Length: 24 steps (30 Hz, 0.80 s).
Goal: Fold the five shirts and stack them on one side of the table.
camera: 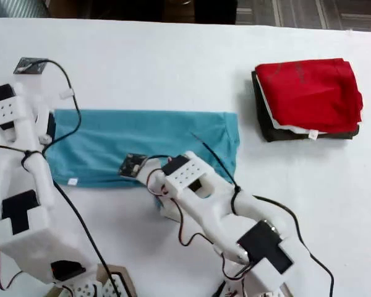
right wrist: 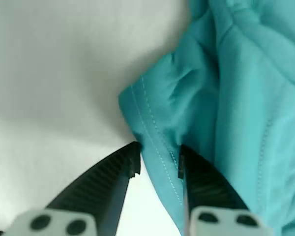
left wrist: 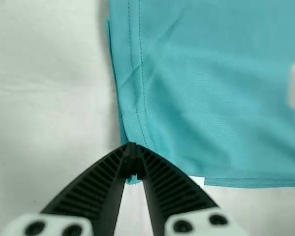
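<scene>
While both arms held the same garment, the left gripper (left wrist: 132,166) had its black ribbed jaws pressed together on a hemmed corner of the long teal cotton shirt (camera: 145,142). The right gripper (right wrist: 157,162) was clamped on a bunched fold of that shirt's hem, its jaws kept slightly apart by the cloth between them. Two edge holds of this kind looked meant to let the arms lift one side of the fabric together and carry it over evenly for a fold.

Seen from the high view, the teal shirt lay flat as a wide band across the middle of the white table (camera: 173,62). The left arm (camera: 18,204) was over its left end and the right arm (camera: 216,210) at its near edge. Well apart to the right sat the stack of folded shirts (camera: 309,99), a red one on top of a white layer and a dark one, presumably put on that side as the task asks.

A small white tag (camera: 72,181) showed at the teal shirt's near edge and another white tag (camera: 312,133) on the stack. Neither carried legible print.
</scene>
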{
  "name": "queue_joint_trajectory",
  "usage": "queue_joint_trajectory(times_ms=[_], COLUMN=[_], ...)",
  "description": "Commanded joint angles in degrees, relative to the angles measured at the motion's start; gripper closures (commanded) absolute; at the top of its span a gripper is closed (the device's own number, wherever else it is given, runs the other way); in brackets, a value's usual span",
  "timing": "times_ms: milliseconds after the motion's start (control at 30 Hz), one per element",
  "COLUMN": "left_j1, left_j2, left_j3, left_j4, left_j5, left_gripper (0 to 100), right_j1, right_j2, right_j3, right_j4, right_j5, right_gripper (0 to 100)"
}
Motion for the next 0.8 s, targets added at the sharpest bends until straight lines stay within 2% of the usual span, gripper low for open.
queue_joint_trajectory(times_ms=[0, 67, 300, 433, 567, 767], left_j1=[-0.44, -0.44, -1.93, -1.93, -1.93, -1.67], left_j2=[-3.34, -3.34, -3.08, -3.08, -3.08, -3.08], left_j3=[-0.22, -0.13, -0.13, -0.04, -0.04, -0.04], left_j4=[-0.62, -0.62, -0.62, -0.62, -0.62, -0.62], left_j5=[0.18, 0.18, 0.00, -1.23, -1.41, -1.32], left_gripper=[97, 97, 97, 97, 97, 97], right_j1=[-0.22, -0.22, -0.13, 0.66, 6.29, 15.43], right_j2=[2.33, 2.24, -2.07, -6.37, -7.08, -1.80], right_j3=[-2.02, -2.99, -8.62, -13.89, -21.71, -33.67], right_j4=[0.13, 0.13, 6.20, 12.26, 17.71, 18.07], right_j5=[0.26, 0.26, 0.35, 5.89, 11.78, 21.54], right_gripper=[88.2, 98.0, 97.8, 97.8, 97.8, 97.8])
